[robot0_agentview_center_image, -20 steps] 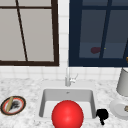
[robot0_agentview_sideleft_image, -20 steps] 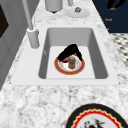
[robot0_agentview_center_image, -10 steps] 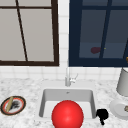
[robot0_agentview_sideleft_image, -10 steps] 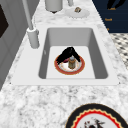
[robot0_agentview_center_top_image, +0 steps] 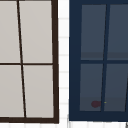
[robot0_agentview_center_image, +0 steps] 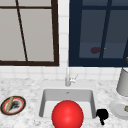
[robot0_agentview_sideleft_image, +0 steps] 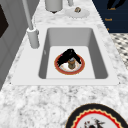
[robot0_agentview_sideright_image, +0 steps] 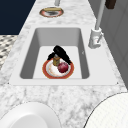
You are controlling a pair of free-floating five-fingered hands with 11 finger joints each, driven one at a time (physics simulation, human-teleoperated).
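A black hand [robot0_agentview_sideleft_image: 68,55] arches over a small brown upright jar [robot0_agentview_sideleft_image: 71,64] on a round red-rimmed plate [robot0_agentview_sideleft_image: 58,67] in the white sink basin [robot0_agentview_sideleft_image: 100,60]. Whether its fingers grip the jar cannot be told. A dark red ball [robot0_agentview_sideright_image: 63,67] lies just beside the jar, so a loose hold could tip the jar and send the ball rolling. Beyond, a second black hand [robot0_agentview_center_image: 102,115] hangs at the sink's right edge, near a white saucer [robot0_agentview_sideleft_image: 83,13].

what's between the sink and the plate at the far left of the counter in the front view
Bare marbled counter: in the front view nothing stands between the sink rim and the red-rimmed plate at the left.
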